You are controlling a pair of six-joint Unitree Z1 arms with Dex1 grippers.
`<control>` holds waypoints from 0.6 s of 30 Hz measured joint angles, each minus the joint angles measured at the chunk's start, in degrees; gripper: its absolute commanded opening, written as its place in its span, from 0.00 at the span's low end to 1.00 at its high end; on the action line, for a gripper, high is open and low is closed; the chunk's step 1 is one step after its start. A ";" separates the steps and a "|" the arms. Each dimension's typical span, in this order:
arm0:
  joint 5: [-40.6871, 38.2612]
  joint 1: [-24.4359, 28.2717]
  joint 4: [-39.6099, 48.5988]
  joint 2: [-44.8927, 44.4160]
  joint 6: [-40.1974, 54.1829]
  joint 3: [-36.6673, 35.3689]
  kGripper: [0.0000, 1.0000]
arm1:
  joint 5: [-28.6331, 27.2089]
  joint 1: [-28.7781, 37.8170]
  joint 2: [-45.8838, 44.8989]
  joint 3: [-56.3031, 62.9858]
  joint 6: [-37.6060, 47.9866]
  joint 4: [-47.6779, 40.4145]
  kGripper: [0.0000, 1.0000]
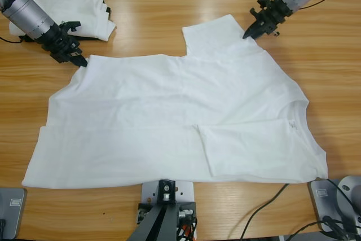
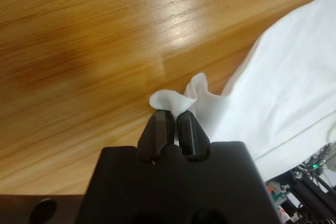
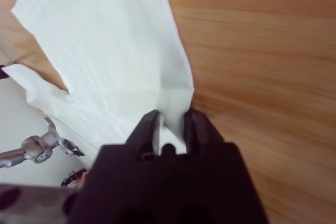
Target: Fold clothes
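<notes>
The T-shirt [image 1: 180, 119] lies spread flat across the middle of the wooden table [image 1: 169, 9] in the high view, its collar toward the picture's right and its hem toward the left. One sleeve lies folded in over the body near the front edge; the other sleeve sticks out toward the far edge. The left gripper [image 1: 79, 60] sits at the shirt's far-left corner, touching the cloth. The right gripper [image 1: 248, 33] is at the far sleeve's edge. A second white garment [image 1: 79, 7] lies bunched behind the left arm, with something dark just showing at its edge.

In the left wrist view, the left gripper [image 2: 172, 114] is closed tight on a small puckered tip of the shirt [image 2: 294, 87], which spreads away to the right over the table [image 2: 105, 51].

In the right wrist view, the right gripper [image 3: 170, 116] pinches a folded edge of the shirt [image 3: 105, 40] between its jaws, the cloth running up and left, with bare table [image 3: 262, 51] to the right. A third arm [image 3: 39, 148] shows small at lower left.
</notes>
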 measured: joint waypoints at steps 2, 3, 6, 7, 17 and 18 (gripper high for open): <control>0.00 0.00 0.00 0.00 0.00 0.00 0.00 | 0.49 0.04 0.31 -0.01 -0.26 -0.01 0.00; 0.00 0.00 0.00 0.00 0.00 0.00 0.00 | 0.65 0.06 0.37 -0.01 -0.30 -0.01 0.00; 0.00 0.00 0.00 0.00 0.00 0.08 0.00 | 1.56 0.07 0.48 -0.01 -0.45 -0.01 0.00; 0.00 0.00 0.00 0.00 0.00 0.09 0.00 | 1.97 0.07 0.56 -0.01 -0.86 -0.01 0.00; 0.00 0.00 0.00 -1.00 -0.14 0.13 0.00 | 7.31 0.06 0.53 0.70 -9.88 -3.73 0.00; -0.02 0.03 0.00 -1.54 -0.30 0.13 0.00 | 7.75 0.06 0.51 1.05 -10.08 -4.27 0.00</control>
